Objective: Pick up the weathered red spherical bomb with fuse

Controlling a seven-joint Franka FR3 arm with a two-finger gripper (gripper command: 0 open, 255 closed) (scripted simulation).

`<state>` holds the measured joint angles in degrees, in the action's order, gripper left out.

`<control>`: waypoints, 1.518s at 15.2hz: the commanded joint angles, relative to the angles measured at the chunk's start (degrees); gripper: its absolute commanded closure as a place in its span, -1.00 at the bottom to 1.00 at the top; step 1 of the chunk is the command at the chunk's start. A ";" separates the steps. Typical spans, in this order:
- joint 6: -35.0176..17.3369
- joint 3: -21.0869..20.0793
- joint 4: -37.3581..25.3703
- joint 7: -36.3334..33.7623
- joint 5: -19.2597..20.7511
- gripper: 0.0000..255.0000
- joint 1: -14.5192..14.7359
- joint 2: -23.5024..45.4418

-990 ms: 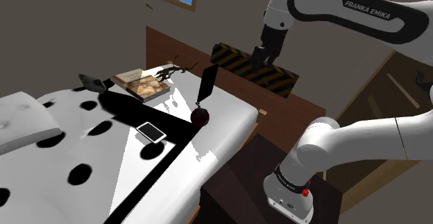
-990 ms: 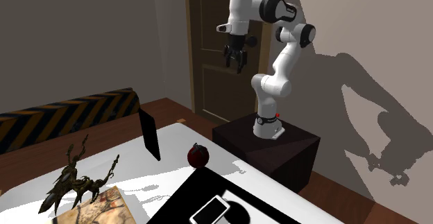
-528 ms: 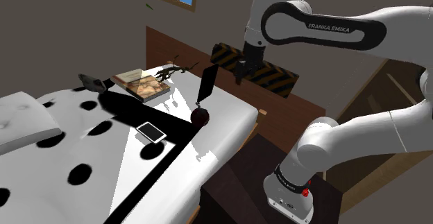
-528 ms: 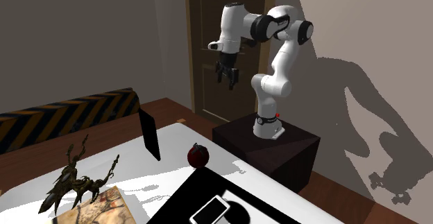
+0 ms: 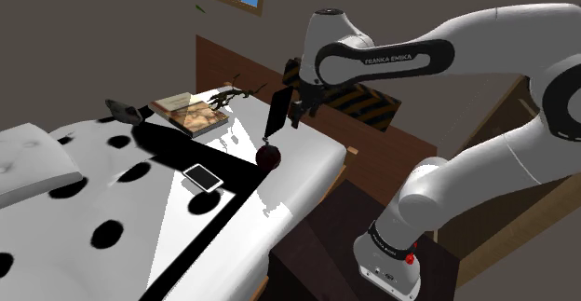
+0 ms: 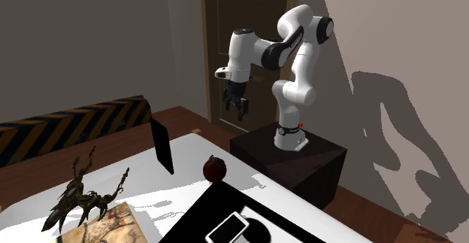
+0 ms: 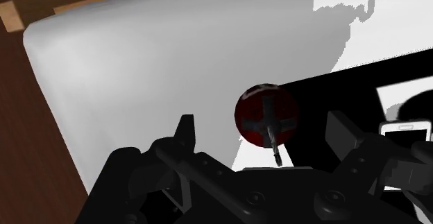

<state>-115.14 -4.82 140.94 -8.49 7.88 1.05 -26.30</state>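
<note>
Pincer (image 5: 296, 115) released: in the wrist view its two black fingers (image 7: 184, 131) stand well apart with nothing clasped. The dark red bomb (image 7: 266, 114) shows in the gap between them but lies far beyond the tips, untouched, its short dark fuse (image 7: 273, 138) sticking up toward the camera.

The bomb (image 5: 270, 156) rests on the bed (image 5: 312, 150), near the corner closest to the stand (image 6: 301, 162), right at the edge of a black patch on the white cover. In the shoulder view the pincer hangs in the air above it and slightly to that view's right; in the second exterior view the pincer (image 6: 235, 110) is high over the bomb (image 6: 215, 169), before a brown door (image 6: 233, 46).

Beside the bomb a thin black panel (image 5: 278, 111) stands tilted on the bed. A white phone (image 5: 203, 177) lies flat on the black patch nearby. Farther off are a book (image 5: 189, 113) and what looks like a dark twisted figurine (image 6: 86, 189), touching the book's edge.
</note>
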 commanded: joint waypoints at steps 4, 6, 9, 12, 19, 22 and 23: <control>-10.01 -0.55 -1.00 -0.87 2.21 -1.00 -0.49 10.37; -13.46 -0.84 -1.97 -1.50 3.34 -1.00 -0.68 14.63; -18.14 -1.20 -4.05 -2.68 5.40 -1.00 -0.92 21.21; -20.90 -1.31 -5.86 -3.62 7.01 -1.00 -0.95 25.70; -26.46 -1.03 -4.40 -6.11 9.51 -1.00 -1.10 30.05; -26.45 -1.04 -4.34 -6.14 9.50 1.00 -1.07 29.99; -26.46 -1.03 -4.33 -6.13 9.50 1.00 -1.07 29.98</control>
<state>-141.54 -5.85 136.59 -14.57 17.36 -0.04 3.66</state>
